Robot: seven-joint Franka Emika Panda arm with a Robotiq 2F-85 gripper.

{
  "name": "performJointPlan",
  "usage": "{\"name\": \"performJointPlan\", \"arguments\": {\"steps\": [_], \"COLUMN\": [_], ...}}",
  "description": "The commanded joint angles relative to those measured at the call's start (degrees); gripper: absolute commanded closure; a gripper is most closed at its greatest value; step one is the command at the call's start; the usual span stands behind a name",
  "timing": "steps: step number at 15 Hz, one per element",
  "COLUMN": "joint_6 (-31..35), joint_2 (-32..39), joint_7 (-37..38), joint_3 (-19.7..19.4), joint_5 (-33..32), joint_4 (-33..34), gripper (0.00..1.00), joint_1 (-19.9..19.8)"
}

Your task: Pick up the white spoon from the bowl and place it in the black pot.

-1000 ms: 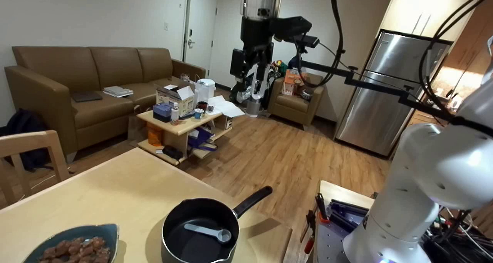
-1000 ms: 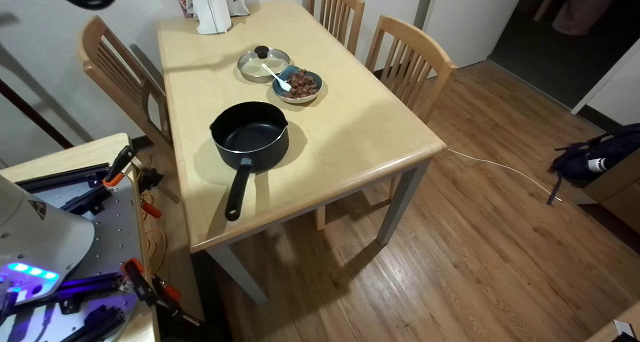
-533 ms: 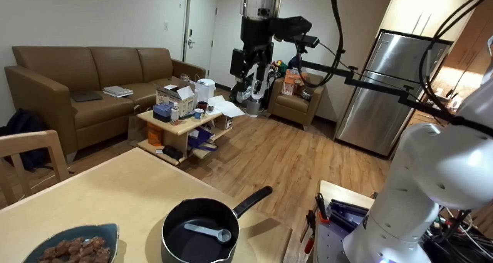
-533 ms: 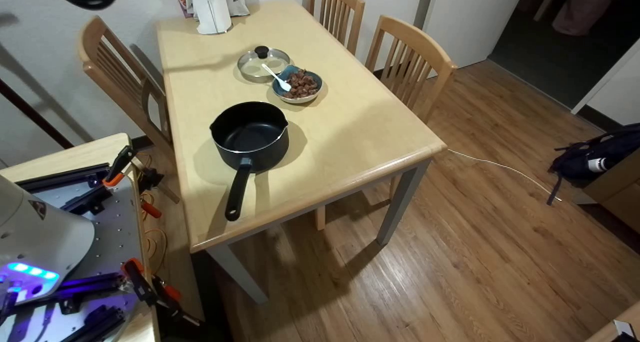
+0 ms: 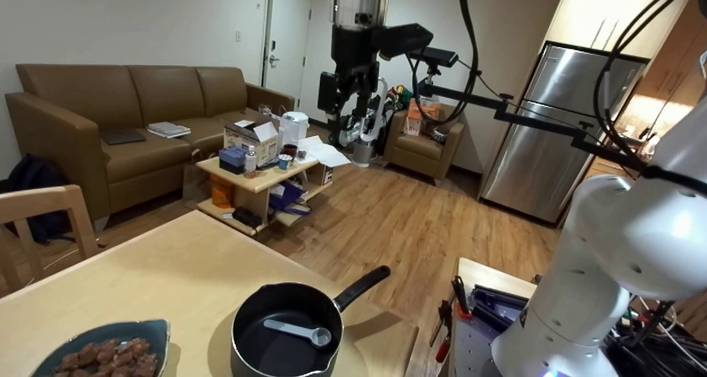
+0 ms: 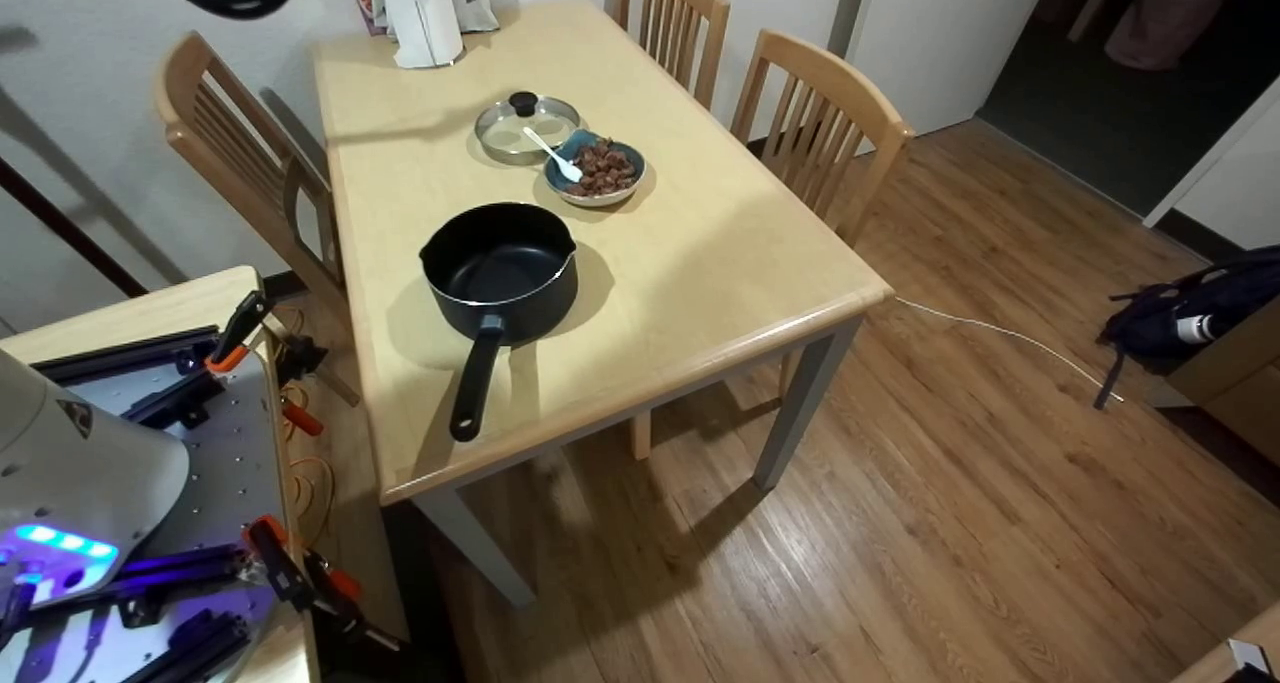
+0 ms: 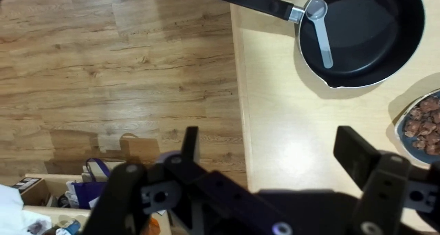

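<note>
A white spoon (image 6: 568, 170) rests in the bowl (image 6: 600, 202) of brown chunks, its handle leaning over the rim towards a lid. The bowl is cut off in an exterior view (image 5: 160, 335) and in the wrist view (image 7: 417, 154), where the white spoon is out of view. The black pot (image 5: 276, 355) holds a pale translucent spoon (image 5: 298, 330), lying on its bottom. Both the pot (image 7: 364, 32) and the pale spoon (image 7: 323, 39) show in the wrist view. My gripper (image 7: 266, 135) is open and empty, high above the table; it also shows in an exterior view (image 5: 347, 124).
A glass lid with a black knob (image 6: 523, 104) lies beside the bowl. White packages (image 6: 425, 23) stand at the table's far end. The pot's handle (image 6: 478, 383) points to the near table edge. Wooden chairs (image 6: 830, 113) stand along the sides.
My gripper has moved a little to the left in an exterior view, still high up. The pot, the bowl and both spoons have not moved.
</note>
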Motion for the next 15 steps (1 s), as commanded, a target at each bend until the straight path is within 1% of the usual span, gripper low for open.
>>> {"name": "performJointPlan", "arguments": {"steps": [1,3,6,7,9,12,14,15], "joint_6": [-3.9,-3.8,-7.8,-3.7,-5.3,-5.7,-3.9,-2.7], "joint_2": [7.5,7.6,13.0,7.8,11.4,12.9,12.9,13.8], "joint_7": [-4.7,-6.3,-11.2,-7.4,-8.8,-9.5,-13.0,-16.7], "joint_3": [-0.1,-0.3,-0.3,-1.1,-1.1,-1.2,-1.4,-1.5], "joint_5": [-0.7,0.0,-1.3,-0.1,-0.2,-0.2,0.1,1.0], "joint_4": [8.1,8.7,14.8,8.7,12.1,13.5,13.7,14.0], "gripper": [0.0,0.0,0.0,0.0,0.0,0.0,0.0,0.0], "joint_1": [2.3,2.9,5.4,5.4,6.3,6.4,6.5,6.7]}}
